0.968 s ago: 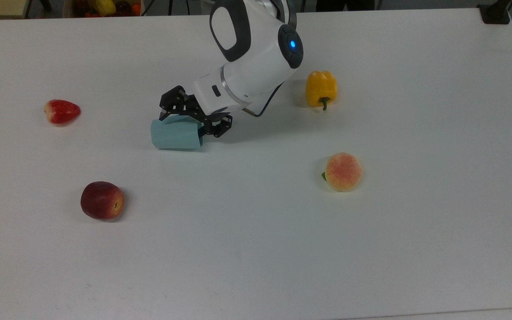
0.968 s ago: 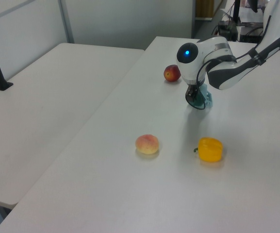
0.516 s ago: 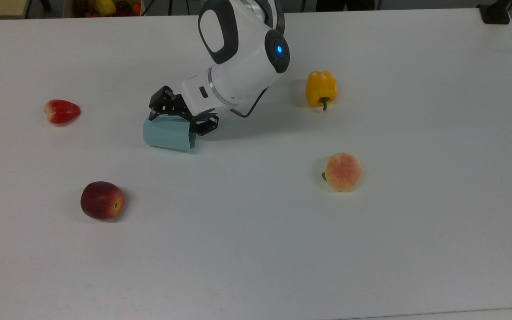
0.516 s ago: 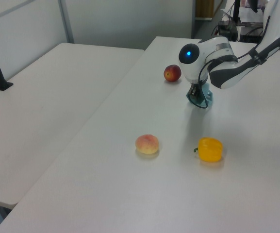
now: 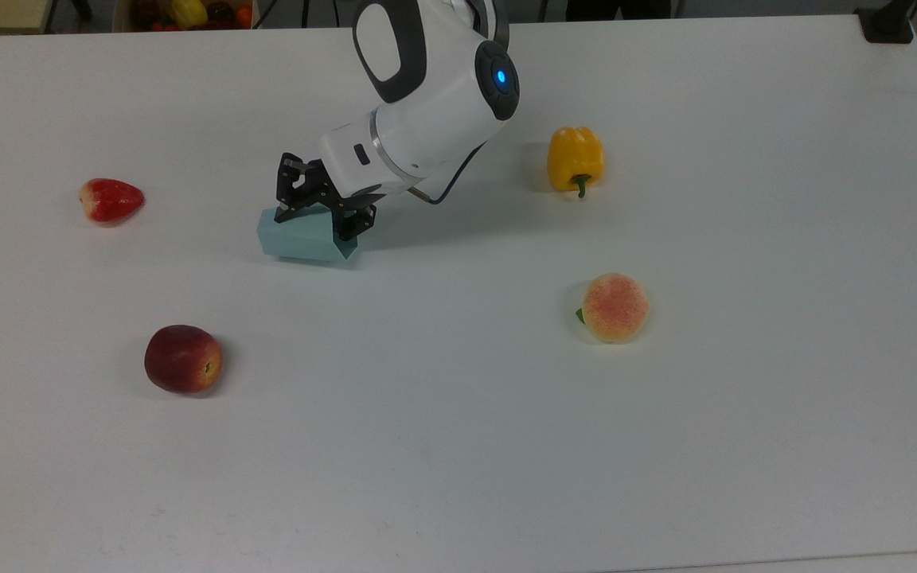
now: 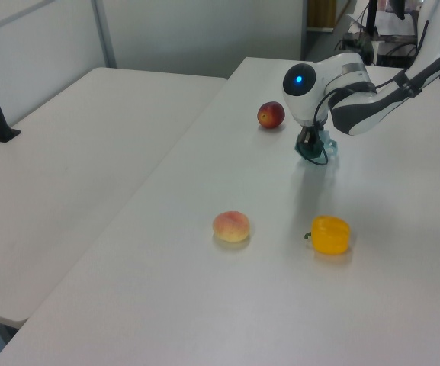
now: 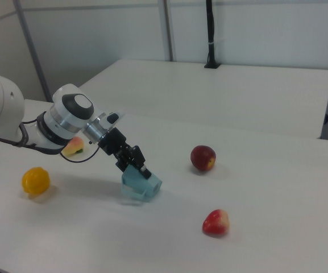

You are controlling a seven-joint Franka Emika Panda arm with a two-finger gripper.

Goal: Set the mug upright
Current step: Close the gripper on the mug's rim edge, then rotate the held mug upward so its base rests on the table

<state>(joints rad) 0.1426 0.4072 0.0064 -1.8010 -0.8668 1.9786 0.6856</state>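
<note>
Top view: the gripper (image 5: 320, 208) is angled down toward the top view's left, and its black fingers are clamped on the rim end of the mug (image 5: 303, 238). The mug is tilted, its narrower base pointing to the top view's left and its rim end raised under the fingers. In the right view, the gripper (image 7: 134, 161) grips the upper edge of the mug (image 7: 140, 185), whose lower edge touches the white table (image 7: 277, 216). In the left view, the gripper (image 6: 309, 142) sits just below the arm's wrist, with the mug (image 6: 322, 146) partly hidden behind it.

Surrounding objects, top view:
- The yellow bell pepper (image 5: 576, 160) lies to the top view's right of the arm, well apart from the mug.
- The peach (image 5: 614, 307) lies nearer the camera, below the pepper.
- The red apple (image 5: 183, 359) lies toward the top view's lower left.
- The strawberry (image 5: 111, 200) lies at the top view's left.
</note>
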